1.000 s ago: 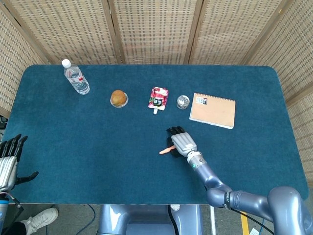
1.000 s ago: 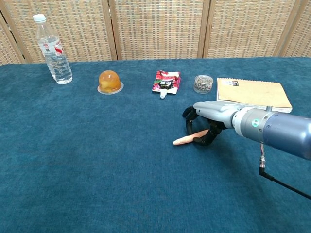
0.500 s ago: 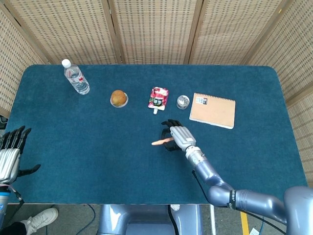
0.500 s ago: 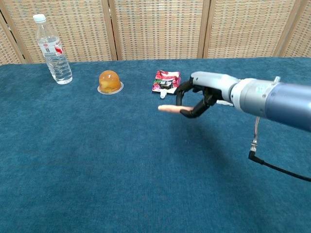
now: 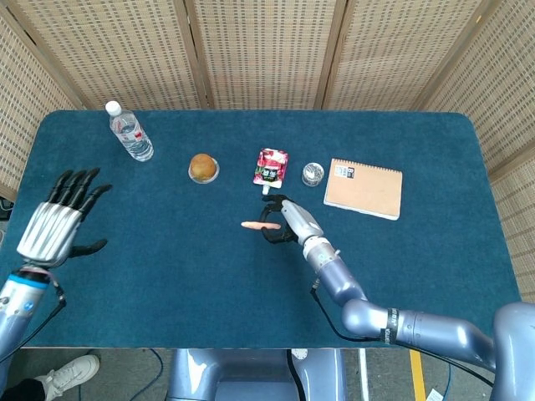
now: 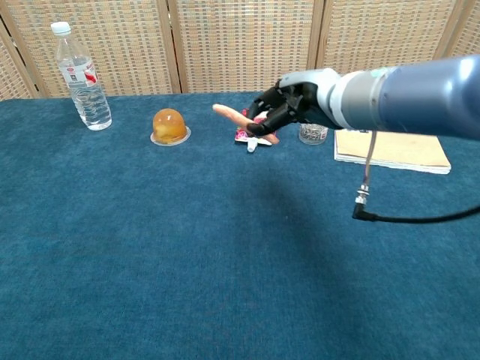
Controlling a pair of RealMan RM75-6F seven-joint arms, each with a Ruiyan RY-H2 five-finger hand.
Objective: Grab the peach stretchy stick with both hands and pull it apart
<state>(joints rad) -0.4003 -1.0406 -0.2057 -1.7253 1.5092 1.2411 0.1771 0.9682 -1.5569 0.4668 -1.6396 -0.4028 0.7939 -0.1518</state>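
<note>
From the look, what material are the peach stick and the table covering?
The peach stick, held in the right hand, looks like soft matte rubber or silicone: smooth, no shine. The table seems covered in dark teal felt or short-pile fabric, with a fuzzy, dull surface.

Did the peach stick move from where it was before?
Yes. The right hand lifted the peach stick off the table, up and back toward the pouch.

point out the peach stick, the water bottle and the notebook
peach stick (image 6: 229,115), chest view, on its free end left of the right hand
water bottle (image 5: 130,134), head view, on its clear body
notebook (image 5: 364,189), head view, on the middle of its brown cover
</note>
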